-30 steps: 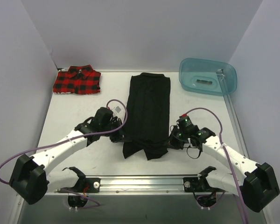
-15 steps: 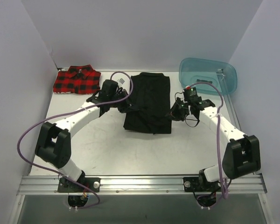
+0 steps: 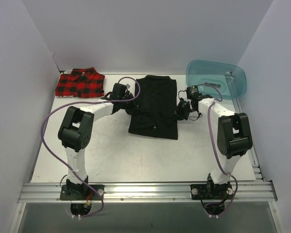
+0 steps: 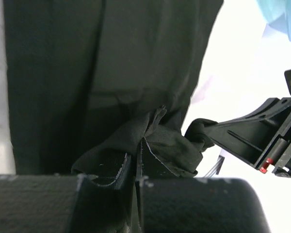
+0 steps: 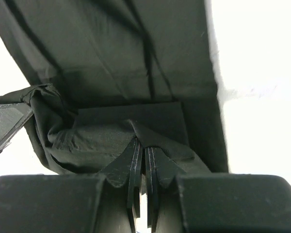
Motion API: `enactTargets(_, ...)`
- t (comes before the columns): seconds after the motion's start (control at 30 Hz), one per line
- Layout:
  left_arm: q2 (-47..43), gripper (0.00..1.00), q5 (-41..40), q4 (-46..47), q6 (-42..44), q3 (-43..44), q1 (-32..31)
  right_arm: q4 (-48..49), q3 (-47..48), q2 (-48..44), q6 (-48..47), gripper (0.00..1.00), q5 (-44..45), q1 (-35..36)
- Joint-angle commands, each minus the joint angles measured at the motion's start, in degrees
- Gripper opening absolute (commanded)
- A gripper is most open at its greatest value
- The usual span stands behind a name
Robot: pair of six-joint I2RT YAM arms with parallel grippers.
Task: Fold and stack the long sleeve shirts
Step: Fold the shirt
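Observation:
The black shirt (image 3: 154, 108) lies folded over itself in the middle back of the table. My left gripper (image 3: 130, 106) is shut on its left edge; the left wrist view shows the black cloth (image 4: 150, 141) bunched between the jaws. My right gripper (image 3: 179, 110) is shut on its right edge, with the cloth (image 5: 116, 138) pinched in the closed jaws. The red-and-black plaid shirt (image 3: 80, 83) lies folded at the back left corner, apart from both grippers.
A translucent teal tub (image 3: 215, 79) stands at the back right, close behind my right arm. White walls close in the table on the left, back and right. A metal rail (image 3: 145, 190) runs along the near edge.
Both grippers have carried the shirt's lower hem away from the near side toward the back, folding the long black shirt in half. The arms now reach far back.

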Motion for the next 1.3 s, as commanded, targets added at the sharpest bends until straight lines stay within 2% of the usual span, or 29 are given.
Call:
enactTargets(0.0, 1.64, 0.09, 0.72, 8.37, -1.17, 3.34, 0.7, 0.61, 3.36, 1.49, -0.3, 0.0, -0.28, -1.3)
enactTargets(0.17, 2.96, 0.12, -0.95, 9.27, -0.38, 5.18, 0.96, 0.79, 5.81, 3.79, -0.29, 0.0, 0.07, -2.27)
enactTargets(0.4, 3.23, 0.16, -1.66, 11.64, -0.03, 4.66, 1.75, 0.62, 9.51, 5.11, -0.91, 0.08, 0.42, -2.62)
enactTargets(0.47, 2.79, 0.21, -1.83, 12.34, 0.32, 4.57, 1.84, 0.61, 10.56, 5.02, -1.17, 0.16, 0.42, -2.54)
enactTargets(0.5, 2.53, 0.26, -2.01, 12.61, 0.41, 4.48, 1.84, 0.7, 10.83, 5.02, -1.35, 0.27, 0.34, -2.62)
enactTargets(0.57, 2.0, 0.29, -2.45, 13.74, 0.5, 4.31, 2.1, 0.7, 11.7, 4.93, -2.14, 0.33, 0.51, -2.54)
enactTargets(0.6, 1.74, 0.31, -2.45, 14.1, 0.5, 4.22, 2.19, 0.7, 11.97, 4.67, -2.23, 0.41, 0.77, -2.8)
enactTargets(0.63, 1.56, 0.37, -2.45, 14.28, 0.59, 4.3, 2.37, 0.61, 12.23, 4.41, -2.49, 0.45, 1.39, -2.89)
enactTargets(0.7, 0.16, 0.4, -2.36, 14.37, 0.59, 4.92, 3.16, 0.44, 13.11, 2.3, -3.54, 0.52, 2.0, -3.24)
enactTargets(0.73, -0.54, 0.46, -2.45, 14.11, 0.94, 5.18, 3.33, 0.26, 13.46, 1.51, -4.07, 0.54, 2.36, -3.24)
enactTargets(0.8, -3.61, 0.51, -3.84, 12.18, 1.99, 5.62, 4.03, -0.96, 13.73, -1.74, -6.27, 0.58, 3.67, -3.33)
enactTargets(0.87, -7.47, 0.7, -5.6, 8.76, 4.53, 6.15, 4.3, -1.23, 12.51, -5.5, -7.76, 0.59, 4.03, -2.89)
enactTargets(0.93, -10.29, 0.76, -7.89, 7.08, 6.64, 5.37, 4.65, -1.67, 9.71, -7.98, -9.78, 0.59, 4.12, -2.36)
enactTargets(0.97, -13.27, 0.84, -8.59, 3.85, 7.26, 4.93, 4.65, -2.19, 8.3, -10.43, -10.14, 0.59, 4.9, -1.4)
enactTargets(1.1, -21.28, 0.96, -11.15, -1.27, 10.34, 0.02, 4.48, -1.94, 0.39, -15.71, -10.23, 0.57, 8.06, 1.85)
enactTargets(1.27, -33.04, 0.97, -12.29, -6.36, 12.53, -10.87, 3.77, 2.45, -10.67, -20.28, -6.63, 0.51, 10.45, 5.63)
